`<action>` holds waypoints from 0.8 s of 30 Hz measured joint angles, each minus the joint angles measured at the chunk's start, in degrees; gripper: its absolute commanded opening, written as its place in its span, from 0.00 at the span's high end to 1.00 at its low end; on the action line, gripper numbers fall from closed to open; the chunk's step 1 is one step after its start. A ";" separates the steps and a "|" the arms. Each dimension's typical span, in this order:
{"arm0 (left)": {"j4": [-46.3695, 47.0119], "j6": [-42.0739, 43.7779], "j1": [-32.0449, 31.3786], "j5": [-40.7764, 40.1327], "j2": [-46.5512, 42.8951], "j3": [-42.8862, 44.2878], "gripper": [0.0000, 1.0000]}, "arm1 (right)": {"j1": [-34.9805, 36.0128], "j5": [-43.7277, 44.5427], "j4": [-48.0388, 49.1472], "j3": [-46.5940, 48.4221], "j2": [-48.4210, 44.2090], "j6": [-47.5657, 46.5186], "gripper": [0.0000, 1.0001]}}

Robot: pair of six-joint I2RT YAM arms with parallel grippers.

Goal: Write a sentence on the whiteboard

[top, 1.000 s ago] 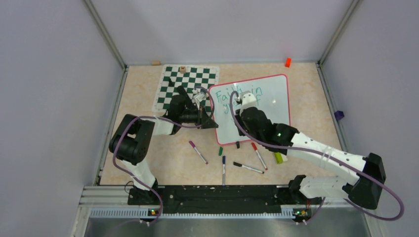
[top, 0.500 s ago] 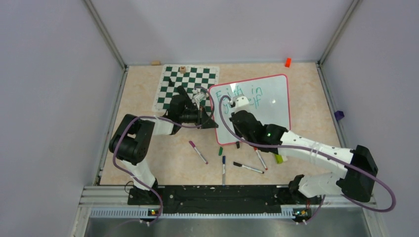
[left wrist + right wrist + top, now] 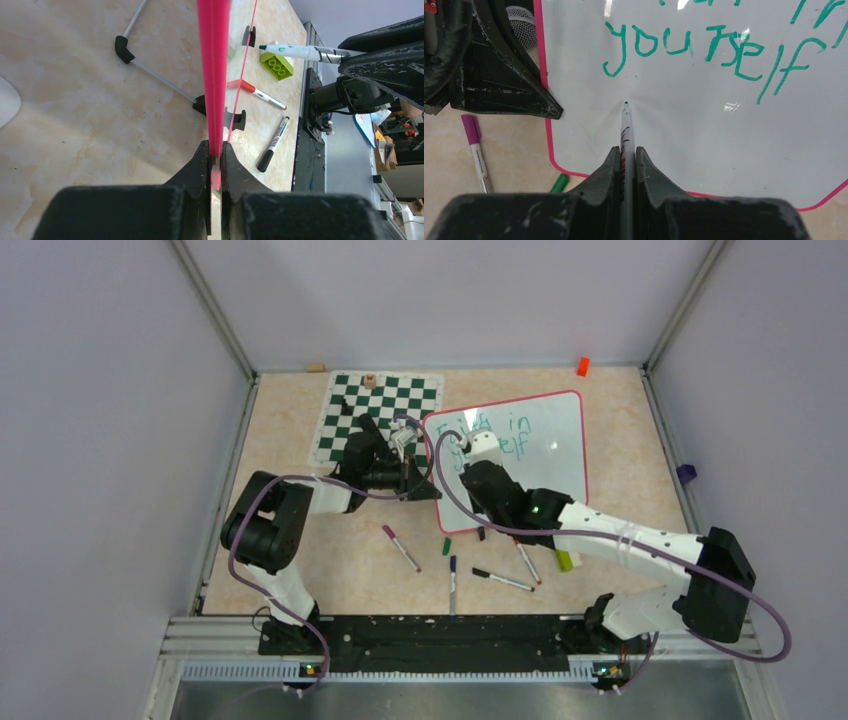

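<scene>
- Whiteboard (image 3: 555, 470) lies on the table to the right of the chess mat (image 3: 385, 405), tilted, with its left edge raised off the table top.
- Left gripper (image 3: 215, 150) is clamped tight on the red frame at that left edge, which runs up between the two fingers in the left wrist view. This grip seems to steady the whiteboard for writing.
- Right gripper (image 3: 625, 152) is closed on a marker (image 3: 625, 125), which points forward out of the fingers.
- The marker's tip sits on blank board just below the "y" at the left end of the second line. I cannot tell whether it touches the surface or hovers just off it.
- The sentence (image 3: 704, 47) is in teal. Its first line is partly hidden by the arm but ends in "in". The second line reads "yourself".
- Below those two lines the board is blank, and no third line is begun.
- My judgement is that the task is well past halfway, with the closing word or words left to write, starting where the tip is.
- Spare markers (image 3: 400, 547) lie loose on the table near the whiteboard's bottom edge.
</scene>
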 measured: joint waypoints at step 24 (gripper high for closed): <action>-0.02 -0.17 -0.02 -0.02 0.00 0.00 1.00 | 0.00 2.14 0.87 1.01 3.65 -0.26 1.00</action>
